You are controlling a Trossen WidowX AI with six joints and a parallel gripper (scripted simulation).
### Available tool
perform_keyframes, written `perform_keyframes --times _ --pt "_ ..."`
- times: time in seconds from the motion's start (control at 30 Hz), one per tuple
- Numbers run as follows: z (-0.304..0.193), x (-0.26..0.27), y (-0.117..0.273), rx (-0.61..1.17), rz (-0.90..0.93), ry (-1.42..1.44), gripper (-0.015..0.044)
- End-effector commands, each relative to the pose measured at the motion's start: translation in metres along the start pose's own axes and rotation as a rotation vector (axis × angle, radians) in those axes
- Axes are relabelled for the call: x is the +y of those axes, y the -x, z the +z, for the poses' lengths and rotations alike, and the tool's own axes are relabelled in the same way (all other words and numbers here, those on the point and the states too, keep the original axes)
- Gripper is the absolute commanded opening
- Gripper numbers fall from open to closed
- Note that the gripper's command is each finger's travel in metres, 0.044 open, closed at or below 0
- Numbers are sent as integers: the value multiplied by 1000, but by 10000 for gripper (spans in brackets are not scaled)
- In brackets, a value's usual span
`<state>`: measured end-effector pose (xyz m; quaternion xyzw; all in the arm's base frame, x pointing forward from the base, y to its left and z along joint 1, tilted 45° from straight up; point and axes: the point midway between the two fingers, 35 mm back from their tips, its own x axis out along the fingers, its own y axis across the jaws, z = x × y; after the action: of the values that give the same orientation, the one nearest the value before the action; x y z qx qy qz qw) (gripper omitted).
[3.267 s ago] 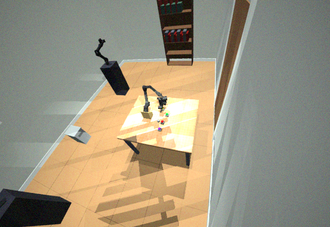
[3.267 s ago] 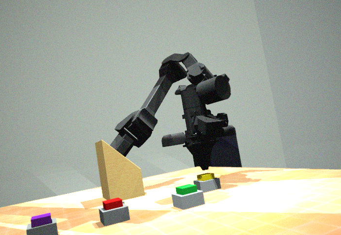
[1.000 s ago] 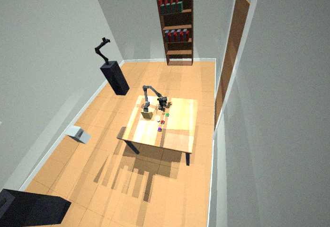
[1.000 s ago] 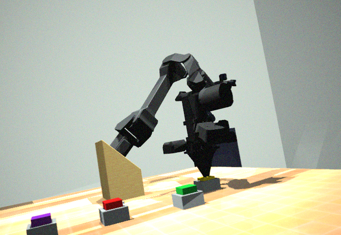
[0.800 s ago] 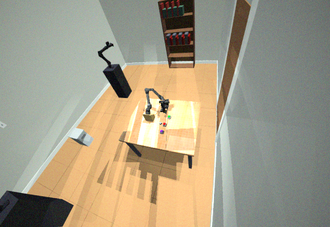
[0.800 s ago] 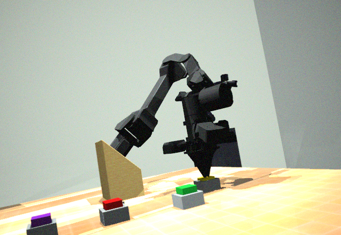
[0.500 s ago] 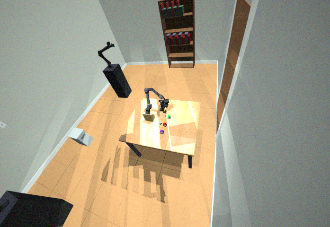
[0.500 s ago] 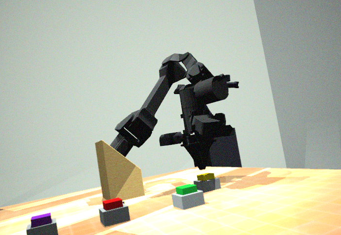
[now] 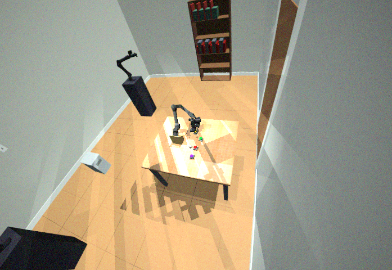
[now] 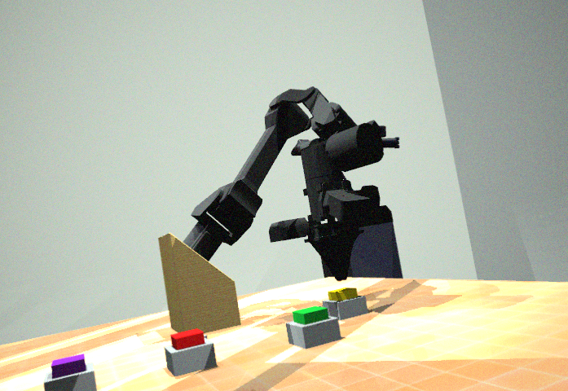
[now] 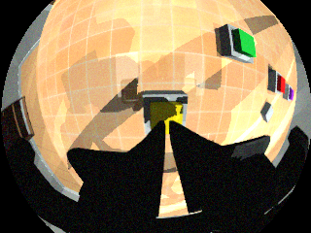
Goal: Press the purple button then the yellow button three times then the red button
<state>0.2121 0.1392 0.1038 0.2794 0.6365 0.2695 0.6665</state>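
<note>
My gripper (image 10: 341,278) (image 11: 166,124) is shut and empty. Its fingertips are a little above the yellow button (image 10: 342,294) (image 11: 160,111) (image 9: 196,131), with a gap between them in the exterior view. The yellow cap stands raised in its grey housing. The red button (image 9: 195,147) (image 10: 187,339) (image 11: 281,84) and the purple button (image 9: 192,156) (image 10: 68,365) (image 11: 291,93) stand raised, away from the gripper. In the exterior view they are to the left, purple farthest.
The green button (image 9: 201,139) (image 10: 310,314) (image 11: 246,43) stands between the yellow and red ones. A tan slanted block (image 9: 176,139) (image 10: 201,290) stands by the arm's base. A small pale block (image 9: 190,146) (image 11: 267,112) lies near the red button.
</note>
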Motion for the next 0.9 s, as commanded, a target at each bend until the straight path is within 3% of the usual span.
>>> perform_keyframes --times 0.0,0.87 --pt "-1 -2 -7 3 -4 -7 20" --pt "-2 -1 -21 3 -2 -8 20"
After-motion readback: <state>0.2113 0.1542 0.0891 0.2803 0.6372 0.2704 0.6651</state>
